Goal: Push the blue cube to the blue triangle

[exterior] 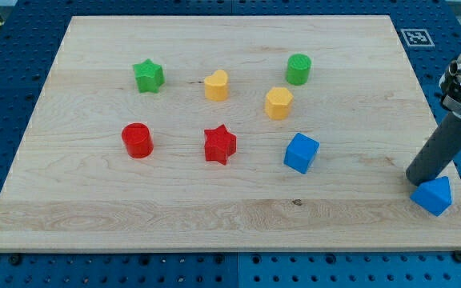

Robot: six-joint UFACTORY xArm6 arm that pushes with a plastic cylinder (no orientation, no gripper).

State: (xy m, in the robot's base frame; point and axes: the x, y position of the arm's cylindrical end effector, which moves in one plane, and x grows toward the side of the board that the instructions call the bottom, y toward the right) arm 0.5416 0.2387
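camera view shows my tip (413, 181), no end effector, touching the blue triangle (433, 195); next, circle left behind the blue cube (301, 153).

No readable text, only a black-and-white fiducial marker (416, 37) off the board's (214, 208) top-right corner

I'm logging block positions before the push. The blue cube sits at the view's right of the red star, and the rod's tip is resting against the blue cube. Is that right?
Not quite. The blue cube does sit at the view's right of the red star, but my tip is not against it. The camera view shows the tip beside the blue triangle near the board's right edge, well apart from the cube.
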